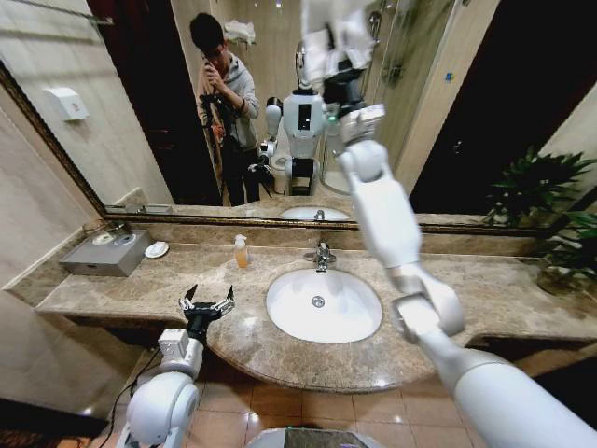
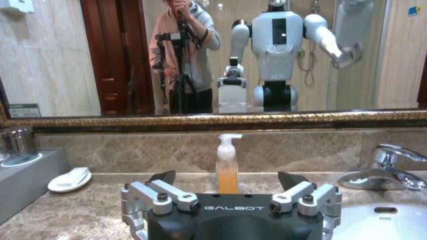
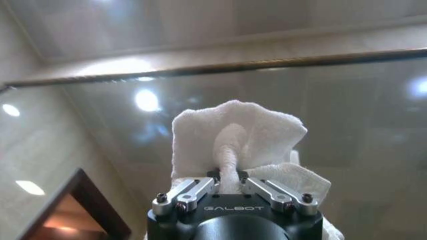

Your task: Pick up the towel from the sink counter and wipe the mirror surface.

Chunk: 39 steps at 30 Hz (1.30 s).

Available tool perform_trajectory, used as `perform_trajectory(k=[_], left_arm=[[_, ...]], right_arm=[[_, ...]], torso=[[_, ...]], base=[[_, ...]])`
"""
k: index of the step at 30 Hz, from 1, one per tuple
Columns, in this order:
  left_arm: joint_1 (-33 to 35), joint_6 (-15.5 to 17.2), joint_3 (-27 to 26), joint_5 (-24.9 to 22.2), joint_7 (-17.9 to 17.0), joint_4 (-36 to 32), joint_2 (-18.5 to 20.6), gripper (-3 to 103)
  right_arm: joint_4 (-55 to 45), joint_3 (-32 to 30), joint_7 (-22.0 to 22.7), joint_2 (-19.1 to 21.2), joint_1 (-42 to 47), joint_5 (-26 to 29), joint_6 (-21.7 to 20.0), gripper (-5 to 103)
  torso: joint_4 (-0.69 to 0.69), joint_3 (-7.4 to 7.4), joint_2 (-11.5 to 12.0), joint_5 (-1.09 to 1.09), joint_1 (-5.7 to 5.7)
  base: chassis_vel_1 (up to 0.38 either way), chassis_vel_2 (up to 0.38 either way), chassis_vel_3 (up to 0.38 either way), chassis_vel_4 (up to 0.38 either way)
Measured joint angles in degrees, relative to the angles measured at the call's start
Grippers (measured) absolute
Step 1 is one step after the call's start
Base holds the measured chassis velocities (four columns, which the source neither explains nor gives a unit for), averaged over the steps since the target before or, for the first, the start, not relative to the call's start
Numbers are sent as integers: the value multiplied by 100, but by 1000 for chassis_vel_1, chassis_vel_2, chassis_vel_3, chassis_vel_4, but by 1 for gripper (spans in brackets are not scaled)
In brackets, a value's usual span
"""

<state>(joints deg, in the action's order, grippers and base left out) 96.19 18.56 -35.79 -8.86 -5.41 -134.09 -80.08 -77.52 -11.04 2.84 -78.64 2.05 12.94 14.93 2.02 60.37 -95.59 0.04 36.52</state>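
The wiping step is in hand: the towel (image 3: pixel 235 142) is off the bench and clamped in the right gripper (image 3: pixel 229 179), whose jaws are closed on a pinched fold of the white cloth, the rest of it fanning out ahead of them. In the head view the right arm rises from the lower right of the frame up to the top centre, where the right gripper (image 1: pixel 343 70) carries the towel (image 1: pixel 328 33) high against the mirror (image 1: pixel 121 103). In the right wrist view the glass lies directly ahead of the cloth, with the dark frame's top rail crossing the upper part of that picture; whether the towel actually presses on the glass I cannot tell.

The left gripper (image 1: pixel 208 304) hovers low at the lower left of the head view, above the front edge of the sink counter (image 1: pixel 485 289) and beside the white basin (image 1: pixel 324 305). Its jaws stand open and empty. In the left wrist view the left gripper (image 2: pixel 227 185) faces a soap bottle (image 2: pixel 227 165) standing at the back of the bench, with a soap dish (image 2: pixel 69 179) at the far left.

As I judge it, the next move calls for firm, even contact of cloth on glass and a sideways sweep, keeping the metal jaws off the mirror and the pinch tight so the towel does not slip out.
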Motion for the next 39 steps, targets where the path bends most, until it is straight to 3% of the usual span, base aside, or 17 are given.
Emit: perform_trajectory(k=[2, 5, 9, 14, 26, 39], left_arm=[[0, 0, 1, 0, 0, 0, 0, 100], [-1, 0, 1, 0, 0, 0, 0, 100], [0, 0, 1, 0, 0, 0, 0, 100], [0, 0, 0, 0, 0, 0, 0, 100], [-1, 0, 0, 0, 0, 0, 0, 100], [0, 0, 1, 0, 0, 0, 0, 100]], right_arm=[[-340, -19, 122, 302, 162, 146, -244, 8], [-593, -55, 219, 451, 291, 245, -358, 8], [-820, -99, 289, 484, 403, 310, -450, 8], [-1110, -132, 352, 425, 560, 334, -504, 8], [-1047, -133, 523, -451, 596, -310, -428, 8], [-753, -232, 528, -834, 438, -548, -347, 8]], torso=[[1, 0, 0, -1, 1], [0, 0, 0, -3, 0], [6, 0, 0, -3, 0], [4, -1, 0, -4, -1], [5, 1, 0, -6, 3], [2, 0, 0, -5, 0]], base=[[0, 0, 0, 0], [0, 0, 0, 0], [0, 0, 0, 0], [0, 0, 0, 0], [-16, 17, 13, -10], [0, 0, 0, 0]])
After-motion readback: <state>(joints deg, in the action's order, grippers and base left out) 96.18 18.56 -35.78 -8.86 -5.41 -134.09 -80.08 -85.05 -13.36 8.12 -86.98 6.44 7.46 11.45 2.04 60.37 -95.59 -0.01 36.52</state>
